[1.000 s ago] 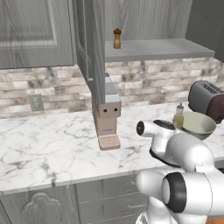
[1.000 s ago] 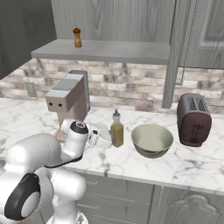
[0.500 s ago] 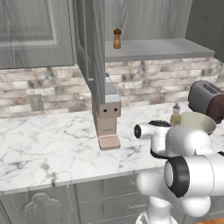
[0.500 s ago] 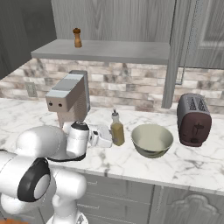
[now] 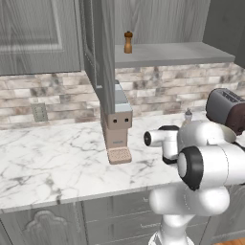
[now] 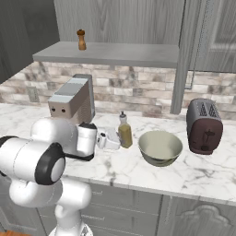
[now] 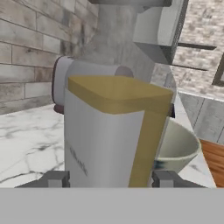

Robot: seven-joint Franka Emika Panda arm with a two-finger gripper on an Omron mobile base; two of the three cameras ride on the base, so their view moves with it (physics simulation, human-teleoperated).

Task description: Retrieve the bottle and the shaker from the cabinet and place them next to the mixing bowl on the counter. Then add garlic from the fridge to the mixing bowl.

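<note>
My gripper (image 6: 110, 138) (image 7: 109, 179) is shut on the bottle (image 6: 124, 133) (image 7: 113, 131), one finger tip against each side. The bottle is a slim glass one of yellowish liquid with a pale label. It stands upright low over the counter, just left of the pale green mixing bowl (image 6: 160, 147) (image 7: 179, 148). Its cap (image 5: 188, 115) peeks above my arm in the left base view. The small brown shaker (image 5: 128, 42) (image 6: 81, 39) stands on the open cabinet's grey shelf (image 5: 167, 52) (image 6: 115, 53). The garlic and the fridge are out of view.
A dark red toaster (image 5: 227, 110) (image 6: 205, 126) (image 7: 59, 83) stands right of the bowl. A grey coffee machine (image 5: 116, 124) (image 6: 71, 99) sits against the brick backsplash, left of the bottle. An open cabinet door (image 5: 98, 52) hangs above it. Marble counter (image 5: 48, 158) stretches leftward.
My arm's upper links have risen. The bottle has stayed beside the bowl, still in the gripper.
</note>
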